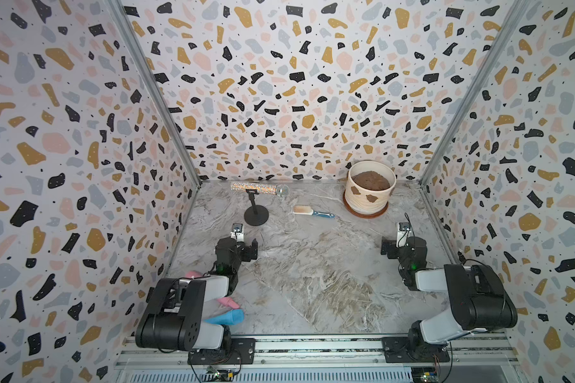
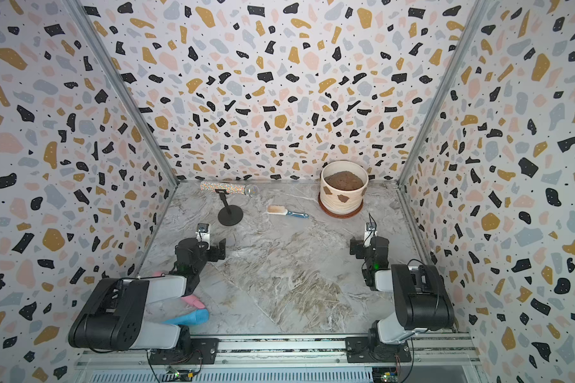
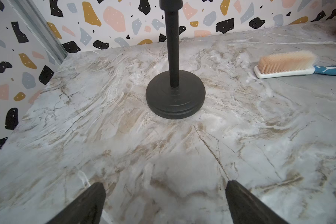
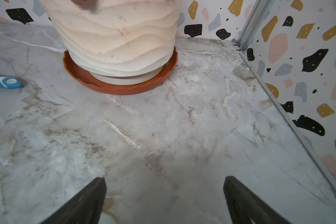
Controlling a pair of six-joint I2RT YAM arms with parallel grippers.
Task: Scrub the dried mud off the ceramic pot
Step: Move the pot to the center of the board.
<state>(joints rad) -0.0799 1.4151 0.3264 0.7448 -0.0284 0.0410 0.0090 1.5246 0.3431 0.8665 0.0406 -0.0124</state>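
Observation:
The ceramic pot (image 1: pixel 379 195) (image 2: pixel 354 199), cream and ribbed, stands on a terracotta saucer (image 4: pixel 120 88) at the back right, filled with brown soil. Two brown patches of dried mud (image 1: pixel 371 199) (image 2: pixel 343 198) sit on its near side. In the right wrist view the pot (image 4: pixel 120 38) is straight ahead of my right gripper (image 4: pixel 164 180), which is open and empty a short way off. My left gripper (image 3: pixel 165 186) is also open and empty, facing a black stand. A scrub brush (image 1: pixel 309 211) (image 3: pixel 287 64) with pale bristles and a blue handle lies between the stand and the pot.
A glittery microphone (image 1: pixel 259 189) rests on the black stand, whose round base (image 3: pixel 175 95) is just ahead of the left gripper. Pink (image 1: pixel 228 301) and blue (image 1: pixel 226 316) items lie under the left arm. Patterned walls close in the back and both sides.

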